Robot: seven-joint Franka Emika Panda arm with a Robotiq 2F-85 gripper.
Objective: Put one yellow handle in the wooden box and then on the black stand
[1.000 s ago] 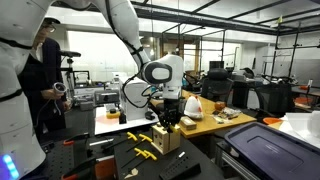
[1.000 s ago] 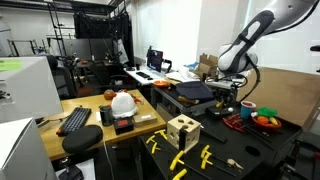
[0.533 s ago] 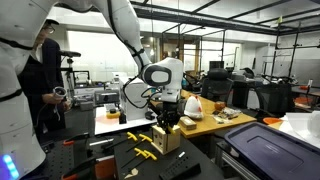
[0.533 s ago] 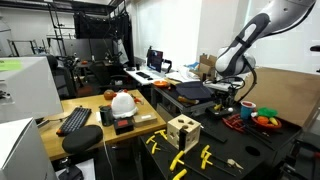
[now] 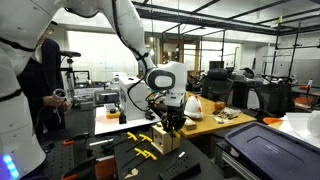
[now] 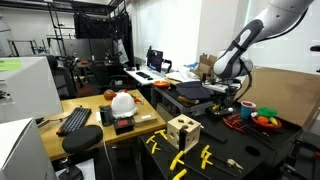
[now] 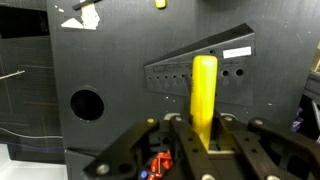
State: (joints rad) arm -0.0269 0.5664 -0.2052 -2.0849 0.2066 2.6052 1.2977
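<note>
In the wrist view my gripper (image 7: 204,124) is shut on a yellow handle (image 7: 204,85), which sticks out straight ahead between the fingers. Behind the handle lies the black stand (image 7: 175,72), a slanted dark plate with a row of small holes. In both exterior views the gripper (image 5: 172,121) (image 6: 223,104) hangs low over the black table, in front of the wooden box (image 5: 167,138) (image 6: 183,131) in the first and behind it to the right in the second. Other yellow handles (image 5: 144,151) (image 6: 178,160) lie loose on the table in front of the box.
A round hole (image 7: 87,104) opens in the black tabletop near the stand. A bowl of coloured items (image 6: 263,120) sits beside the gripper. A white helmet (image 6: 123,102) and a keyboard (image 6: 75,120) lie on the wooden desk. A person (image 5: 42,75) stands behind.
The arm has shifted a little sideways and lower over the black table, with the yellow handle still in its grip. Nothing else moved.
</note>
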